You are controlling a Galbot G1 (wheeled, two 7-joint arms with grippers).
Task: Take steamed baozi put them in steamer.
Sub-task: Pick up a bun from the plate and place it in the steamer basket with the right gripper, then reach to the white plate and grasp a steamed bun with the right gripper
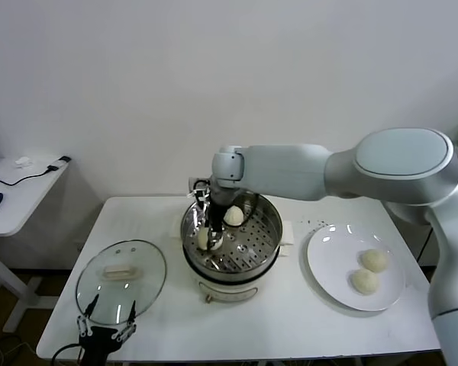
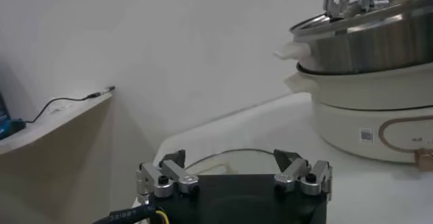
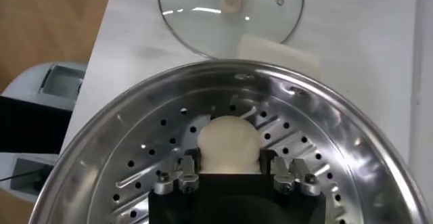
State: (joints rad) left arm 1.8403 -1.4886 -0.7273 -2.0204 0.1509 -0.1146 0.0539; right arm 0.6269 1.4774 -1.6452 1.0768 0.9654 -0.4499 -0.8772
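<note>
Right pincer (image 3: 232,178) straddles a baozi (image 3: 230,145) on the steamer (image 3: 338,137) floor, fingers parting.

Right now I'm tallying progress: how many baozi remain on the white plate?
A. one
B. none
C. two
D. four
C: the head view shows two baozi on the white plate, while two others already sit in the steamer, one of them between the right hand's fingers.
</note>
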